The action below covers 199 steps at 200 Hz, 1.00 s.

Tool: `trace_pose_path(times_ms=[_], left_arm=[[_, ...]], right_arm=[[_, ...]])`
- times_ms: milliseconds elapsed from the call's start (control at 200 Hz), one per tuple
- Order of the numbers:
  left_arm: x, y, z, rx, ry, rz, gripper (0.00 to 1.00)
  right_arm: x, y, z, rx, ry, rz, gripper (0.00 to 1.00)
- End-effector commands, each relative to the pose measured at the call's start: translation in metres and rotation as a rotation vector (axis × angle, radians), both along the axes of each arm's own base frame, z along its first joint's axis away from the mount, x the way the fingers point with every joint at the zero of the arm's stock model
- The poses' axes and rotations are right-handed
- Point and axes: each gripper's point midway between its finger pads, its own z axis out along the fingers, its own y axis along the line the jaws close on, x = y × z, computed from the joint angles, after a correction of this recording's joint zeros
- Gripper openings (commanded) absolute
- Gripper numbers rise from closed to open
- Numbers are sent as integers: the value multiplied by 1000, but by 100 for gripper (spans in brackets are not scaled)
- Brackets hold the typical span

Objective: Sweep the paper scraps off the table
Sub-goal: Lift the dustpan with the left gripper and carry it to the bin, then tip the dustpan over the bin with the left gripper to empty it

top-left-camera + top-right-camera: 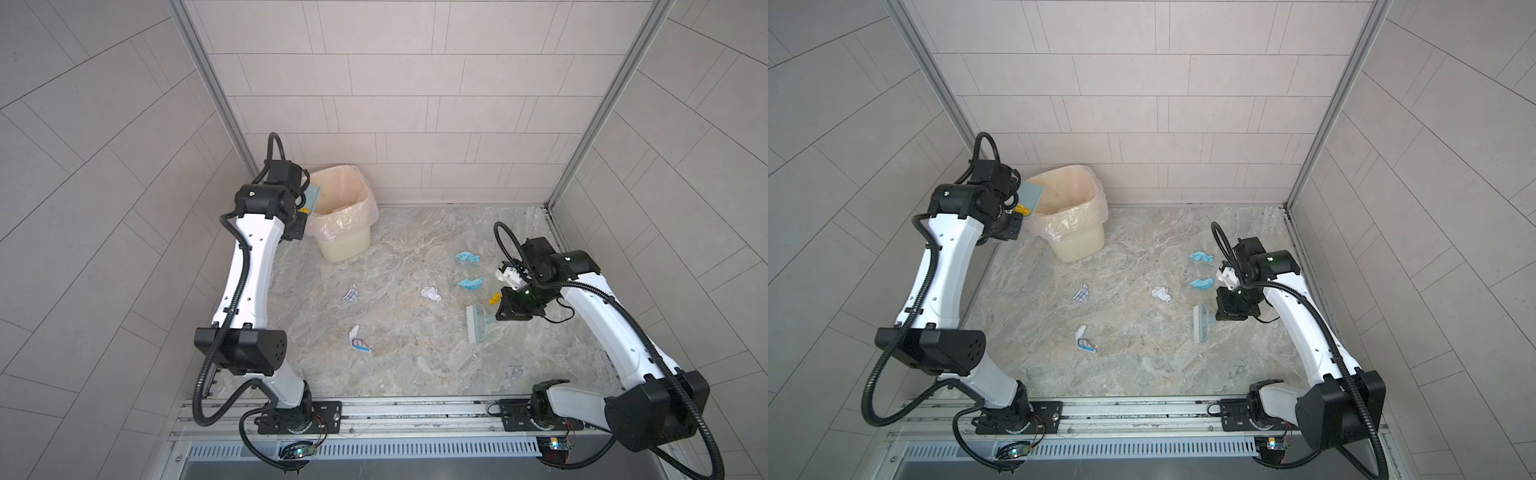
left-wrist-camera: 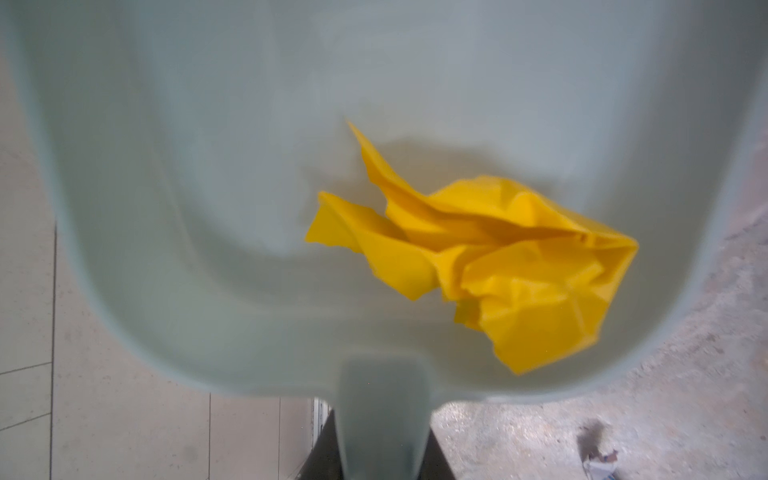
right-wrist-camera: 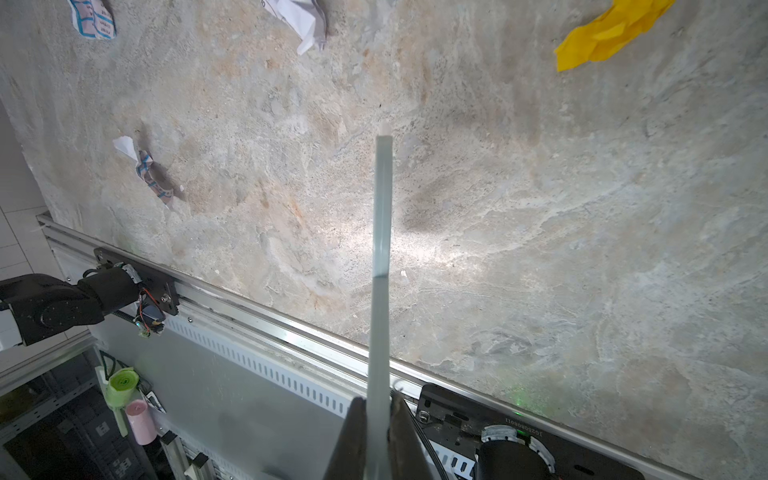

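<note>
Left fingers: left gripper [image 2: 382, 457] clamped on the handle of the dustpan [image 2: 208, 208]; a dark finger sits on each side of the handle.
Scrap nearest left fingers: yellow scrap [image 2: 498, 266] lies inside the pan, just past the fingers, at the back wall and off to one side of the handle.
Its look: bright yellow, crumpled, sharp folds.
Its axis: long axis crosswise to the handle; one pointed flap aims away from the fingers toward the pan's mouth.
Beyond the pan: the pan's mouth end is over the rim of the bin [image 1: 345, 232], which is cream with a clear liner.
Right fingers: right gripper [image 3: 376, 440] pinched tight on the handle of the brush [image 3: 382, 208].
Brush: flat, seen edge-on, runs straight out from the fingers, with white bristles at the far tip. Cannot tell if the bristles touch the table [image 1: 415, 365].
Just beside right fingers: second yellow scrap [image 1: 494, 297], on the table on the back-wall side, elongated.
Further out, same side: light blue scraps [image 1: 470, 283] [image 1: 467, 257], crumpled, long axes lying across the table.
Past the bristle tip: white scrap [image 1: 430, 294], near, balled.
Well apart, toward the left arm: grid-print scrap [image 1: 350, 292]; white-and-blue scrap [image 1: 359, 338], narrow, long axis slanting from the back wall toward the front edge.
</note>
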Motion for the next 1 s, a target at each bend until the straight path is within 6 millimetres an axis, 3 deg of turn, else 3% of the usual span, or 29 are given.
trace_pose_path(times_ms=[0, 290, 726, 991], left_arm=[[7, 12, 9, 78, 16, 5, 0], [40, 27, 15, 287, 45, 3, 0], [73, 2, 21, 679, 110, -97, 0], [83, 4, 36, 917, 154, -114, 0]], right_arm=[[-2, 0, 6, 12, -3, 16, 0], [-7, 1, 6, 16, 16, 20, 0], [-9, 1, 5, 15, 29, 12, 0], [-12, 0, 3, 12, 32, 11, 0]])
